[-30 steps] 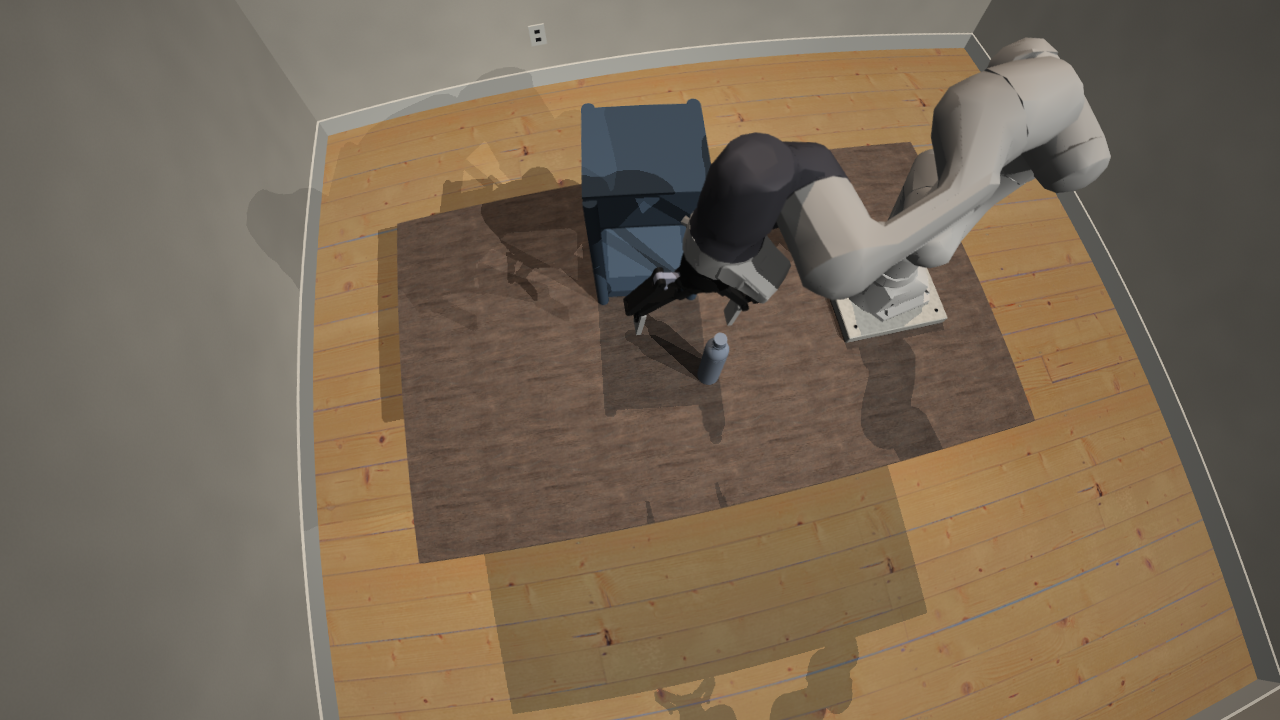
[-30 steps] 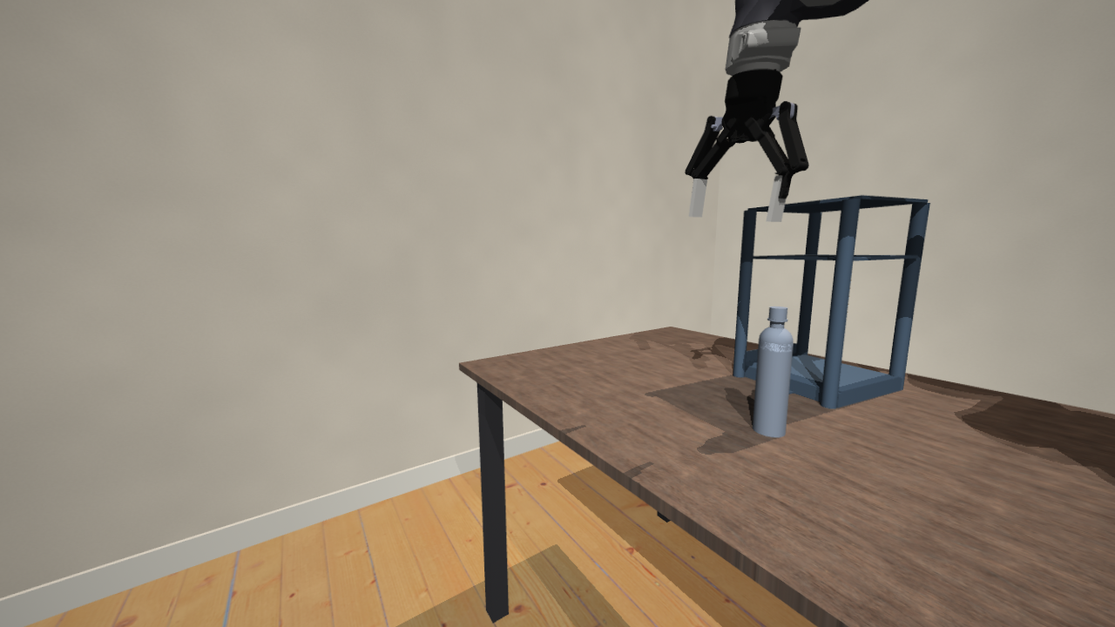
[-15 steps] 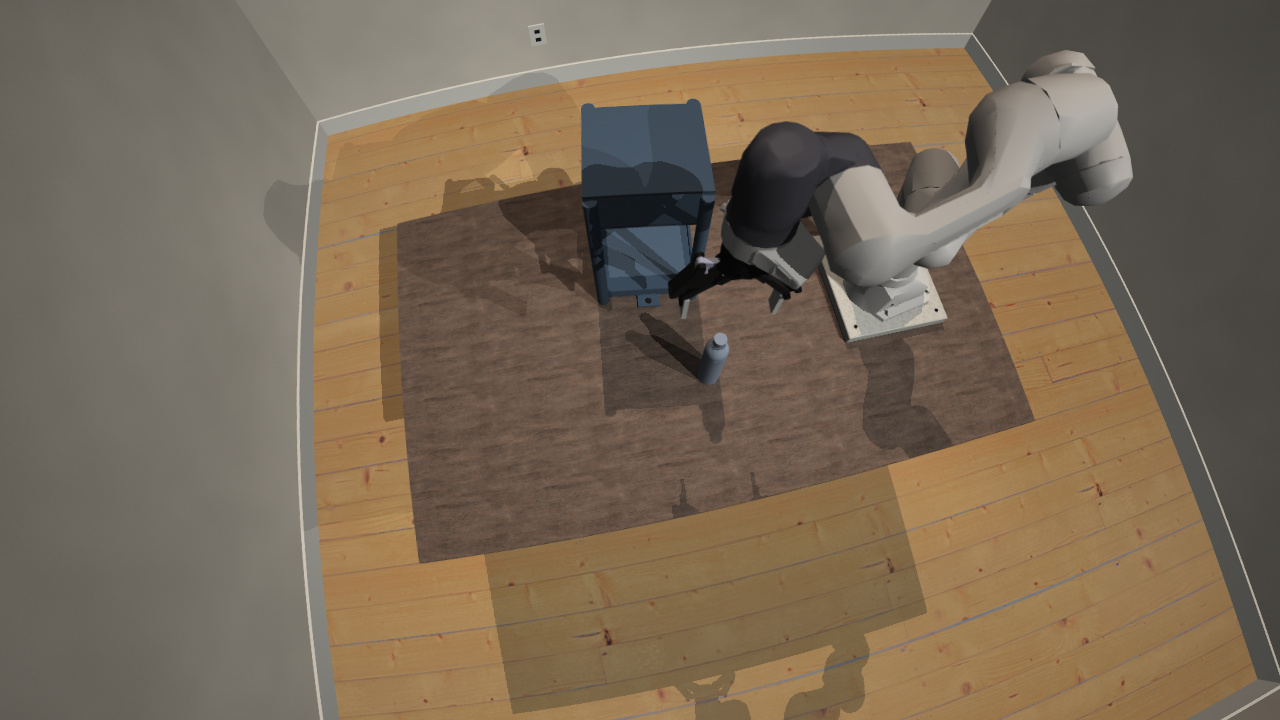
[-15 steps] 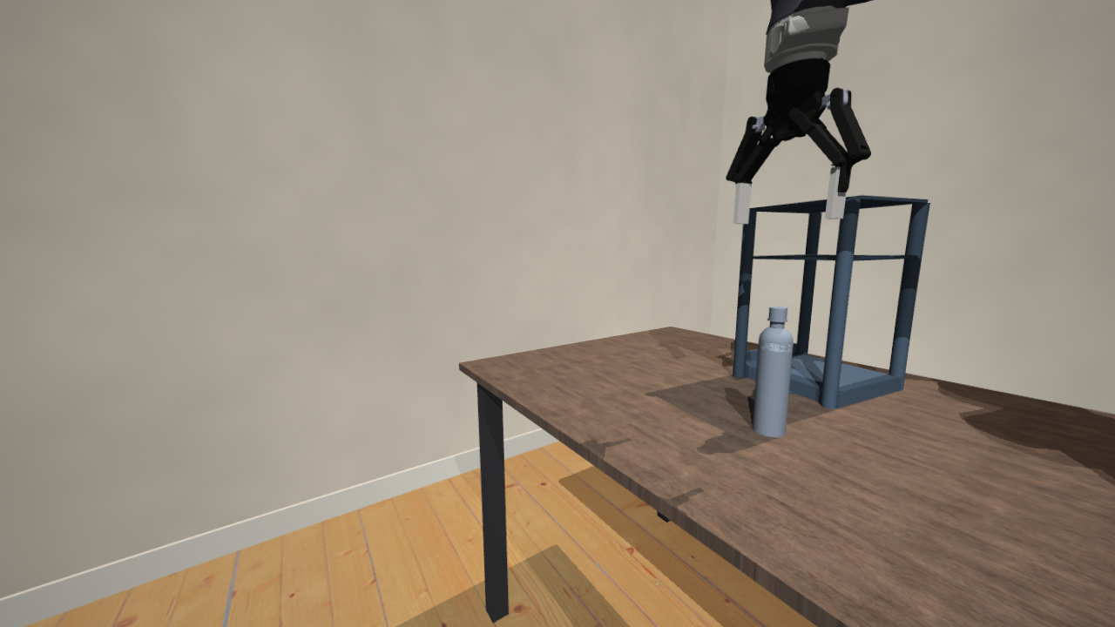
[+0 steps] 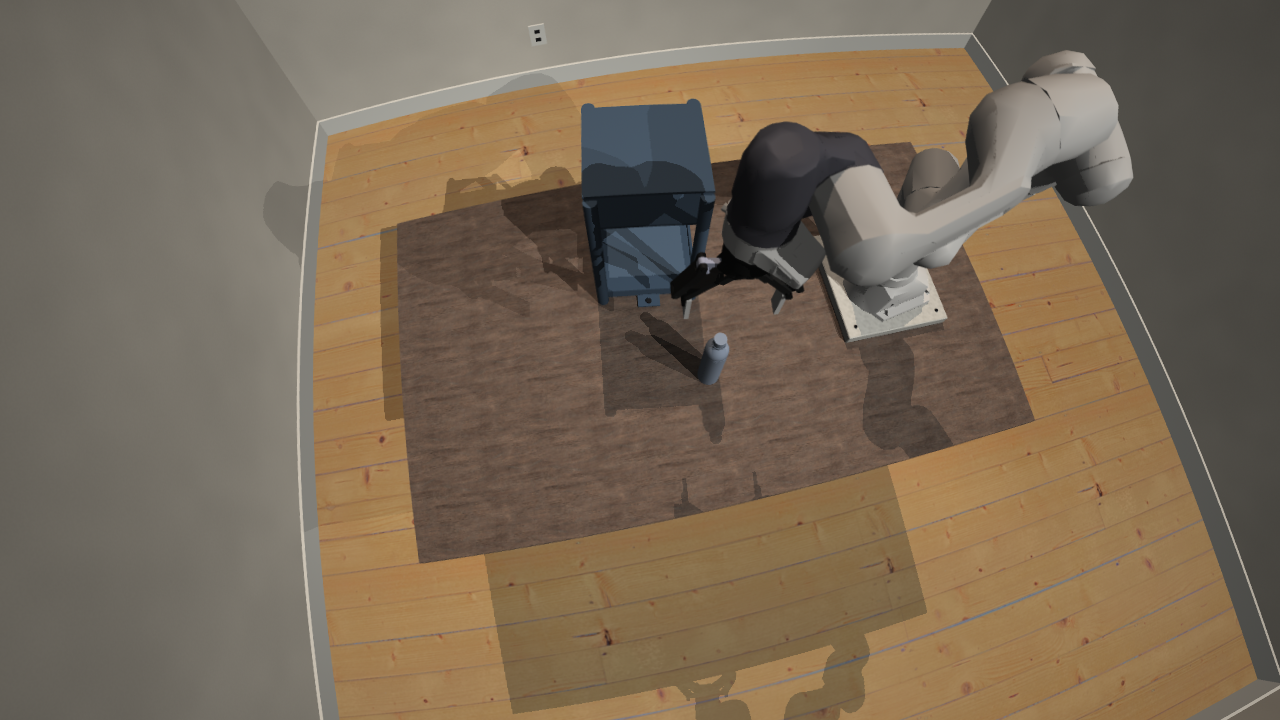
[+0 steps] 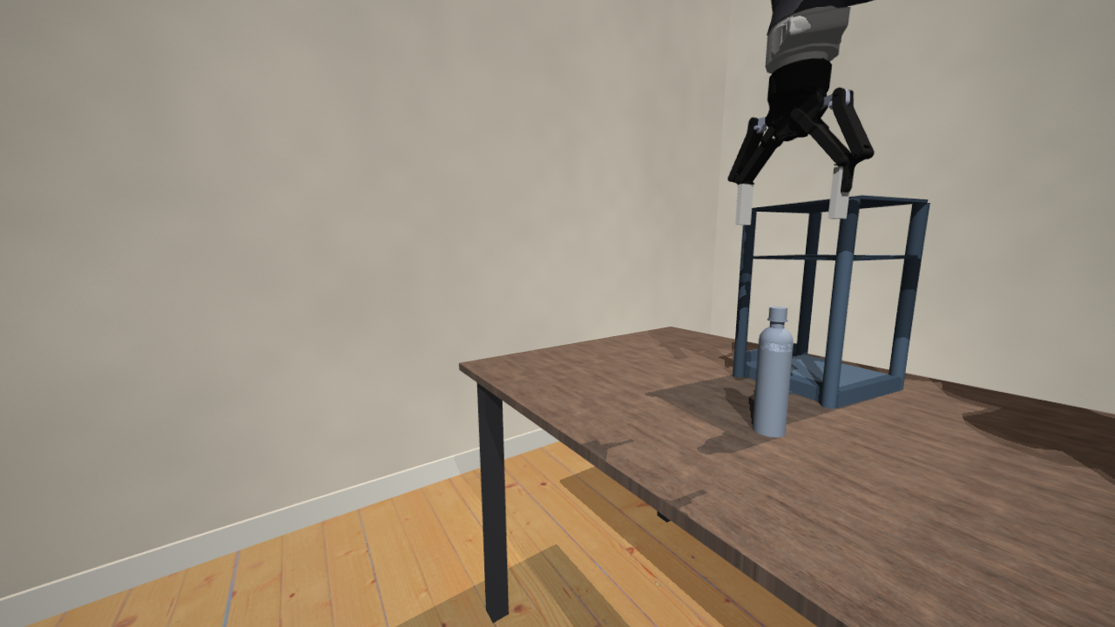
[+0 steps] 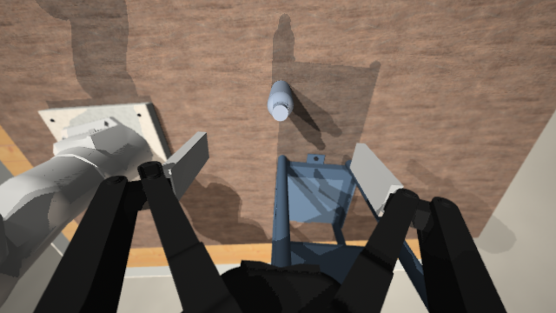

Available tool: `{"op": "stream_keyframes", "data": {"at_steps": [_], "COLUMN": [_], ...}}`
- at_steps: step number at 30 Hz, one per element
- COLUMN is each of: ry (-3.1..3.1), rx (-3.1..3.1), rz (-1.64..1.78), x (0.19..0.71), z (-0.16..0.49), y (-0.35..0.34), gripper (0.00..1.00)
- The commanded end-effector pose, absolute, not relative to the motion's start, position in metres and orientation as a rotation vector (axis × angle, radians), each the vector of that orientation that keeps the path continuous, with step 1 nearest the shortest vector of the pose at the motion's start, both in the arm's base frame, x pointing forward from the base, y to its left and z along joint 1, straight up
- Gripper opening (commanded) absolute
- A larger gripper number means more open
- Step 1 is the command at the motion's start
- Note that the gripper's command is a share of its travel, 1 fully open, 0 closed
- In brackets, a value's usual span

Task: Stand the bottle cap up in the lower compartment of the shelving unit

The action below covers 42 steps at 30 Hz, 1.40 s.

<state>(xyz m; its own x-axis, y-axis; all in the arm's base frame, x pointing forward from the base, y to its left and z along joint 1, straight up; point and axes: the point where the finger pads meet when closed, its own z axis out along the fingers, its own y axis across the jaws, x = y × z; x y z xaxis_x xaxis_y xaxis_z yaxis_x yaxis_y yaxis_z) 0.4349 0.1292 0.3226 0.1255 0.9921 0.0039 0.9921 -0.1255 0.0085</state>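
Gripper (image 5: pixel 732 306) (image 6: pixel 787 209) (image 7: pixel 281 150), jaws standing wide; bottle (image 5: pixel 713 360) (image 6: pixel 773 381) (image 7: pixel 280 100), standing upright below and ahead of the jaws, probably light, smooth, slippery, its straight mid-body offering the best hold.

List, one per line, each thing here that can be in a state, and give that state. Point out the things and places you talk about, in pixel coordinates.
Bottle (image 5: pixel 712 360) (image 6: pixel 773 381) (image 7: pixel 281 101): upright on the table, cap on, not held.
Claw (image 5: pixel 732 304) (image 6: pixel 788 205) (image 7: pixel 281 150): open, nothing between its fingers, raised above the table.
Shelving unit (image 5: pixel 646 147) (image 6: pixel 838 312) (image 7: pixel 282 209): upright, open-sided, lower compartment unfilled.
Table (image 5: pixel 501 429) (image 6: pixel 896 499) (image 7: pixel 208 52): standing, partly shadowed.
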Motion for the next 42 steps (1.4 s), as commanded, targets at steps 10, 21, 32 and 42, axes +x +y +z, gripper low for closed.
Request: {"op": "stream_keyframes", "data": {"at_steps": [10,21,32,42], "ry": [2.045,1.886,1.741,1.53], "rx": [2.323,2.117,1.943,1.707], "rz": [-0.055,-0.379,-0.616,-0.901], "x": [0.435,0.442,0.444,0.443], "z": [0.321,0.324,0.331,0.338], "y": [0.124,0.101,0.093,0.098], "gripper": [0.4,0.4,0.4,0.4]}}
